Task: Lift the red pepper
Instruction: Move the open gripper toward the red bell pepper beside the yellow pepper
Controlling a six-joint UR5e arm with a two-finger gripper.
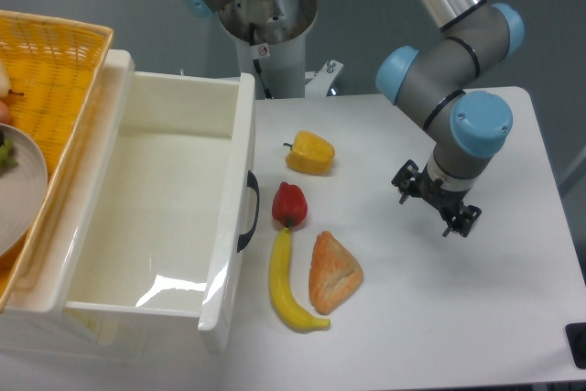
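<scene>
The red pepper (289,204) is small and glossy and lies on the white table, just right of the bin's handle and below the yellow pepper (310,153). My gripper (434,202) hangs over the table's right half, well to the right of the red pepper and apart from it. Seen from above, its dark fingers stand open with nothing between them.
A banana (287,283) and a bread wedge (333,271) lie below the red pepper. A large white bin (227,254) fills the left side, with a yellow wicker basket (78,80) and a plate beyond it. The arm's base (267,20) stands at the back.
</scene>
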